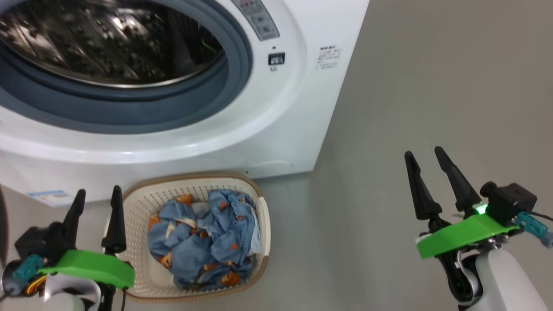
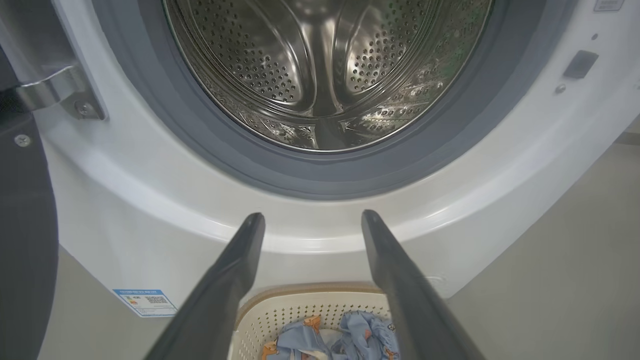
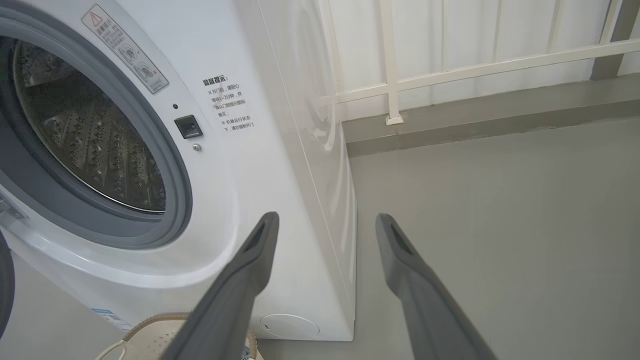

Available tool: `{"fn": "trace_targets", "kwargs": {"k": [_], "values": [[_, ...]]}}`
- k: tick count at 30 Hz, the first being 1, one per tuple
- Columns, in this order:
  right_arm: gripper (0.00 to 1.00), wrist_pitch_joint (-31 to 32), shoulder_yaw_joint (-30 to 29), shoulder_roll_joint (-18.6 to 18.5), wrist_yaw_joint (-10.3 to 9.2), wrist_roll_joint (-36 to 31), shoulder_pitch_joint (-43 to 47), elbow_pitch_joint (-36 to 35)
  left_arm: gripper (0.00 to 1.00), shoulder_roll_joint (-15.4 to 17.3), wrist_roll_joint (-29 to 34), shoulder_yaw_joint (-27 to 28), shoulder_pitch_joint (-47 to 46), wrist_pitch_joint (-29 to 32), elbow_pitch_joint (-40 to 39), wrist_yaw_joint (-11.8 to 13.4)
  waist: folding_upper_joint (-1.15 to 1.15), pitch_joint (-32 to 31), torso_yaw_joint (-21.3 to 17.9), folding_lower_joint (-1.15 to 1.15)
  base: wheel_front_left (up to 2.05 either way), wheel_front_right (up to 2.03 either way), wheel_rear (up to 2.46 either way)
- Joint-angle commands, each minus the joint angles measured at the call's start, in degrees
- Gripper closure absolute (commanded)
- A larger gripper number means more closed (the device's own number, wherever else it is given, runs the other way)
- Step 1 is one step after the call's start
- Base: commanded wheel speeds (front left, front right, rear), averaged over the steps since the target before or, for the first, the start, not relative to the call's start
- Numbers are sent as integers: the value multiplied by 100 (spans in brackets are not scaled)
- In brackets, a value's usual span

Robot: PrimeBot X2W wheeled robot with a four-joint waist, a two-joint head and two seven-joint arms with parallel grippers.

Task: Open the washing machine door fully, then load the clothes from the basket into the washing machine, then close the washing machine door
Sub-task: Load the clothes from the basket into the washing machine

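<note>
Your left gripper (image 1: 98,191) hangs spread wide and empty just beside the basket (image 1: 264,224), and your right gripper (image 1: 424,152) is equally wide and empty, well apart over the floor (image 1: 432,86). You see the clothes (image 1: 207,237) crumpled in the basket, close before the washing machine (image 1: 281,121), whose washing machine door (image 2: 25,225) stands swung open at left, exposing the steel drum (image 2: 320,75).

A smooth grey floor (image 1: 410,86) spreads wide, matte with a faint even sheen under soft light. Along its far edge runs a low raised grey ledge (image 3: 475,125) — a white rail frame (image 3: 500,62) stands on it, a slim post crossed by a long bar. Behind the frame rises a pale panelled wall (image 3: 450,30).
</note>
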Motion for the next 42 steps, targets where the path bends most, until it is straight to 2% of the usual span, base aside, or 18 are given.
{"fn": "trace_targets", "kwargs": {"k": [1,12,22,42], "values": [[0,-68,133,23,9,-75,-167,-165,0,153,47,168,-260,10,1,-39,0,316,-78,0,0,0,0],[0,-68,242,184,9,-124,-565,-218,0,197,-6,-3,-943,83,1035,-362,0,1172,-302,0,0,0,0],[0,-68,319,360,9,-154,-859,-273,0,223,35,-218,-1742,167,2309,-656,0,1870,-484,0,0,0,0],[0,-68,419,576,9,-143,-1294,-428,0,220,-133,-543,-3099,221,4574,-1073,0,2989,-906,0,0,0,0]]}}
